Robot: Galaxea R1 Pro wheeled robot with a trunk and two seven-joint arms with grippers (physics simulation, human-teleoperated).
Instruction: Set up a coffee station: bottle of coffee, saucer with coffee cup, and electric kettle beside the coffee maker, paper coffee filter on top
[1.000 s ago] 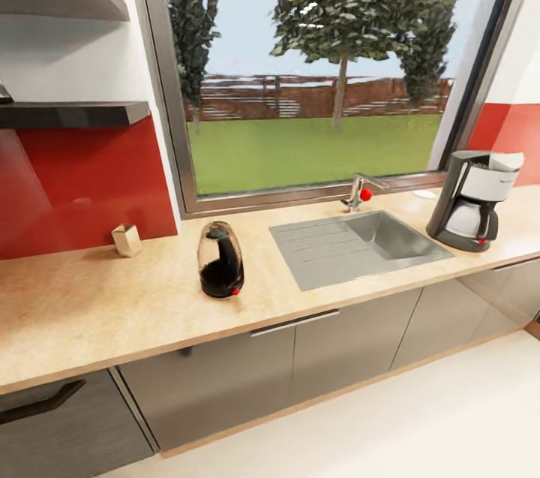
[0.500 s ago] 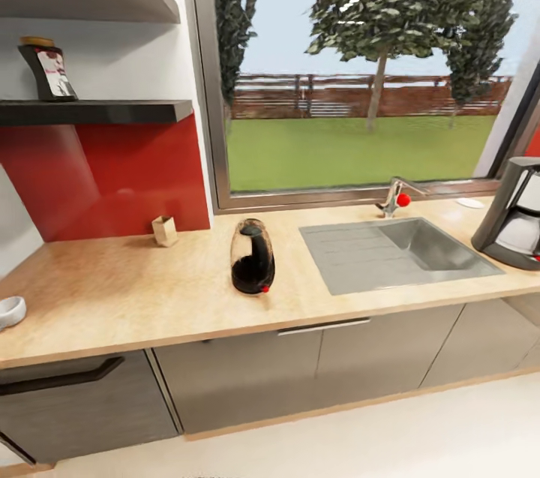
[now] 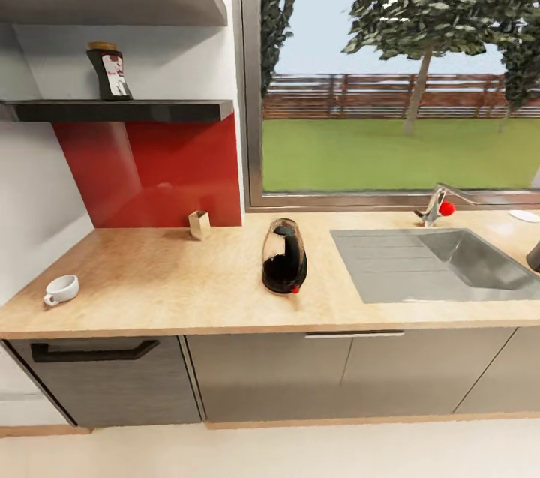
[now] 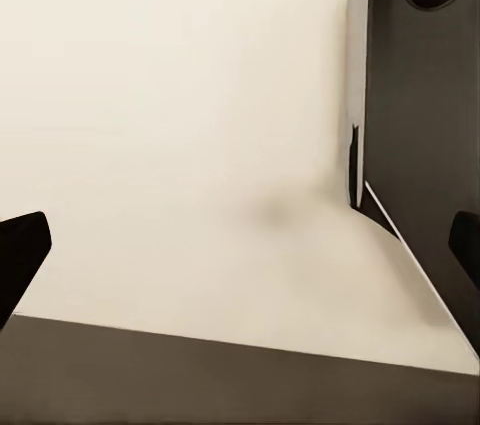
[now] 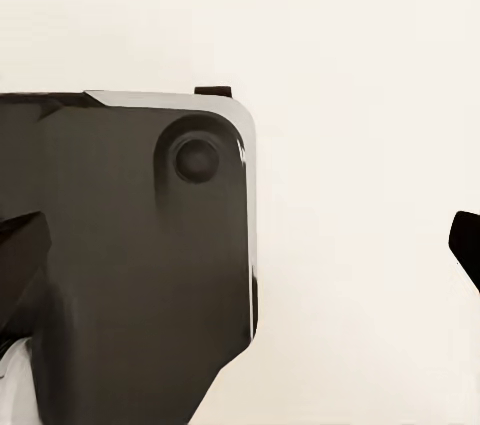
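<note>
Head camera has swung left since the earlier frames: the coffee maker has slid out to a dark sliver at the right edge point(image 3: 535, 257), and the coffee cup point(image 3: 61, 289) has come into view at the table's point(image 3: 150, 290) left end. Bottle of coffee point(image 3: 110, 72) stands upright on the lower shelf point(image 3: 120, 111). Electric kettle point(image 3: 284, 257) sits mid-table, just left of the sink point(image 3: 435, 262). I read the left gripper point(image 4: 240, 245) and right gripper point(image 5: 245, 240) as released, fingertips wide apart over pale floor.

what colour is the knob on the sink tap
Red; the knob on the tap shows best in the head view.
</note>
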